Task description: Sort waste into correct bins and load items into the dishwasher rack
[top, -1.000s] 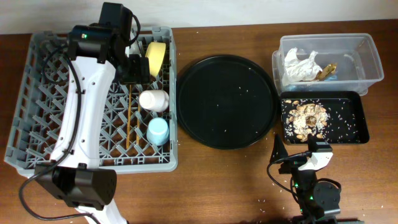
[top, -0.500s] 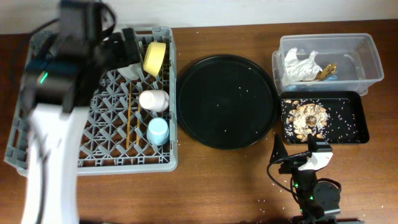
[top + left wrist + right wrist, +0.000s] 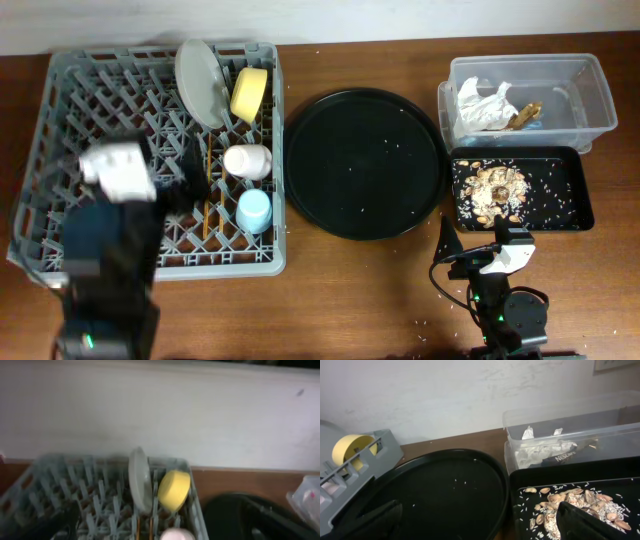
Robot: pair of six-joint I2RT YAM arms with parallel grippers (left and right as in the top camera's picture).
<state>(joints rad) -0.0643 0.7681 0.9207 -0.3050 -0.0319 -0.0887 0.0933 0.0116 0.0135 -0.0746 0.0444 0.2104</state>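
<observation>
**Rack loaded, waste sorted: both arms hang empty over a table that looks all but finished**

In the dishwasher rack point(image 3: 230, 264) the plate point(image 3: 200, 68) stands on edge between pegs, likely for draining, with the yellow bowl point(image 3: 248, 93) tilted just beside it. The pink cup point(image 3: 247, 160), blue cup point(image 3: 254, 211) and chopsticks point(image 3: 208, 200) sit lower down. The napkin point(image 3: 485, 105) and wrapper point(image 3: 525, 113) lie in the clear tub point(image 3: 600, 95), and the food scraps point(image 3: 495, 190) in the shallow black tray point(image 3: 575, 215), dry waste apart from food. The left gripper point(image 3: 160, 520), blurred, hovers over the rack with its jaws spread and empty. The right gripper point(image 3: 479, 510) rests near the table's front edge, likewise agape.
</observation>
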